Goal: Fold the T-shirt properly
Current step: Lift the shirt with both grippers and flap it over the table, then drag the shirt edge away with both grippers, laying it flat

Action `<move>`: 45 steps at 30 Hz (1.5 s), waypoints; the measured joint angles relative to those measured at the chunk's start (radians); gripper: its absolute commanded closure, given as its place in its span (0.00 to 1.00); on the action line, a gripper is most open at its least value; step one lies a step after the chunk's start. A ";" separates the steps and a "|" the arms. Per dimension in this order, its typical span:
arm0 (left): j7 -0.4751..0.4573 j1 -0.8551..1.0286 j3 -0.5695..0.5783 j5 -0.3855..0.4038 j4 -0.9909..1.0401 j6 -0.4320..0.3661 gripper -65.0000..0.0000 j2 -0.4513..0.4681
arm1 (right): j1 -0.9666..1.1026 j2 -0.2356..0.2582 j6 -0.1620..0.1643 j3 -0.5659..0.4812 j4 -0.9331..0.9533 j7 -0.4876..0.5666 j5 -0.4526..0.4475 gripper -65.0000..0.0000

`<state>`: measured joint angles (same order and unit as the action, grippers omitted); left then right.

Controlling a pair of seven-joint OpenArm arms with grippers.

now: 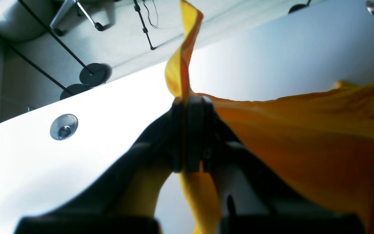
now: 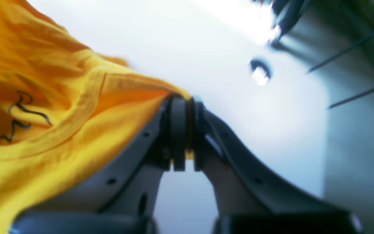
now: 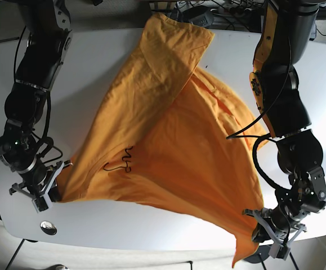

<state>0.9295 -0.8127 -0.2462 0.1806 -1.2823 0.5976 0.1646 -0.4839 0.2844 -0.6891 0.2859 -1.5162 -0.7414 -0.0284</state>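
Note:
The yellow-orange T-shirt [image 3: 168,146] is held up by both grippers, partly doubled over, above the white table [image 3: 95,56], with a black squiggle print [image 3: 120,163] near its middle. My left gripper [image 1: 188,104] is shut on a shirt corner; it shows in the base view [image 3: 261,228] at the front right, with cloth hanging past it. My right gripper [image 2: 185,100] is shut on the shirt's edge near the collar band [image 2: 76,113]; it shows in the base view [image 3: 54,194] at the front left. The cloth [image 1: 304,136] stretches away from the left gripper, and the cloth [image 2: 28,97] bunches beside the right one.
A round metal grommet [image 3: 48,227] sits in the table near the front left edge; it also shows in the left wrist view [image 1: 64,126]. Cables and gear [image 3: 208,8] lie past the table's far edge. Stand bases [image 1: 93,74] sit on the floor.

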 measured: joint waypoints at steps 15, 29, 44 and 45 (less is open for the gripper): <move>-0.012 -0.463 -0.047 0.014 0.150 -0.067 1.00 0.184 | -0.734 0.103 -0.010 -0.257 0.177 -0.087 -0.006 0.97; 0.140 -0.053 -0.200 0.028 -0.227 0.037 1.00 0.188 | 0.065 -0.003 -0.011 -0.056 -0.443 -0.226 -0.022 0.97; 0.142 0.707 -0.441 0.003 -0.590 0.100 1.00 0.010 | 0.674 -0.235 0.000 0.093 -0.486 -0.061 -0.003 0.97; 0.138 0.747 -0.449 0.012 -0.609 0.100 1.00 -0.010 | 0.694 -0.248 -0.011 0.107 -0.486 -0.061 -0.017 0.97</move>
<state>1.0679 -0.0658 -0.6956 0.1925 -1.8912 0.6979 0.1543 0.2100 0.0364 -0.7002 0.3931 -2.0018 -0.8028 -0.0452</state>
